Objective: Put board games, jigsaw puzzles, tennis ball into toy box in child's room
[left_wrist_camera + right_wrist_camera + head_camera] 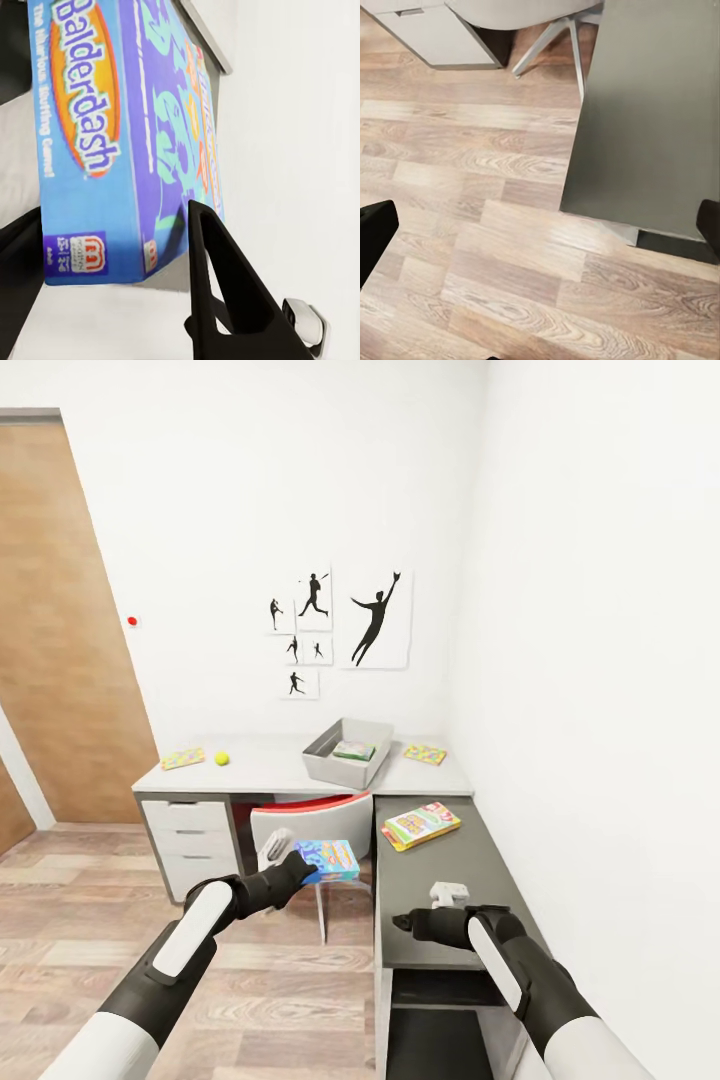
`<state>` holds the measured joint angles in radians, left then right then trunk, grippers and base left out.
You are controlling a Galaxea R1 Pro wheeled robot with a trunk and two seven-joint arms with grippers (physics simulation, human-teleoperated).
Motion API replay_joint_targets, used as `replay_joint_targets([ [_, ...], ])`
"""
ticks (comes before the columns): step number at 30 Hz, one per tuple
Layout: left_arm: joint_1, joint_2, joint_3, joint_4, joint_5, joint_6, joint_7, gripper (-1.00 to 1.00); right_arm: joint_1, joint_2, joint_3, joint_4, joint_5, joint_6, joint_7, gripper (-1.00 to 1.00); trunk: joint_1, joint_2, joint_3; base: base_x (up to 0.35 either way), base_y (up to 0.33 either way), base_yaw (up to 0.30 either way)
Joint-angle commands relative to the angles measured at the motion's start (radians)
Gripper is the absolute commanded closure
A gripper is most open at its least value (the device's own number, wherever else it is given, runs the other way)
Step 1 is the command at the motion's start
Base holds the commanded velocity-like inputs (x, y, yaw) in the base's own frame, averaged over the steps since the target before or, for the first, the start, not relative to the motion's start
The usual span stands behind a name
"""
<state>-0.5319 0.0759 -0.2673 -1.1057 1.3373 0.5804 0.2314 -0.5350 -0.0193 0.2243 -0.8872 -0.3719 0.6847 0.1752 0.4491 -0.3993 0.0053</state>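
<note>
The L-shaped table (300, 768) filled the room's corner, its light grey top running under the baseball-player silhouettes (375, 616) and its dark grey wing coming toward the robot along the right wall. On the light top near the corner sat the toy box (325, 767), already holding one green-edged game (354, 750). A jigsaw puzzle (183, 758) lay at the far left of that top with the tennis ball (221, 758) just beside it, and a second puzzle (424, 754) lay to the right of the toy box. A yellow-and-red game box (421, 824) rested on the dark wing. A white-and-red chair (318, 818) stood tucked under the table, between the robot and the toy box, and looked likely to obstruct a straight reach. The left gripper (300, 867) held the blue board game (112, 135), lettered "Balderdash", its fingers (225, 285) closed across one short end. The box seemed stiff, light cardboard, best pinched across its thin edges; held at one end, it might tip. The right gripper (405, 922) hovered over the dark wing's edge, empty with its fingers spread wide.
</note>
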Motion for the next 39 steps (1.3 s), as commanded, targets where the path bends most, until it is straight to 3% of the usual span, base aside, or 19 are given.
replay_joint_targets([
  [1, 0.0, 0.001, -0.002, -0.001, 0.011, -0.001, 0.009, 1.0, 0.0, -0.001, 0.002, -0.001, 0.002, 0.003, 0.003, -1.0, 0.001, -0.001, 0.0, 0.266, 0.0, 0.0],
  [17, 0.0, 0.001, -0.001, 0.0, 0.011, -0.001, 0.009, 1.0, 0.0, -0.001, 0.003, -0.001, 0.002, 0.004, 0.002, -1.0, 0.001, -0.001, 0.0, 0.292, 0.0, 0.028],
  [39, 0.0, 0.001, -0.001, 0.003, 0.011, -0.001, 0.009, 1.0, 0.0, -0.001, 0.003, -0.001, 0.004, 0.004, 0.001, -1.0, 0.001, -0.001, 0.0, 0.036, 0.0, 0.269],
])
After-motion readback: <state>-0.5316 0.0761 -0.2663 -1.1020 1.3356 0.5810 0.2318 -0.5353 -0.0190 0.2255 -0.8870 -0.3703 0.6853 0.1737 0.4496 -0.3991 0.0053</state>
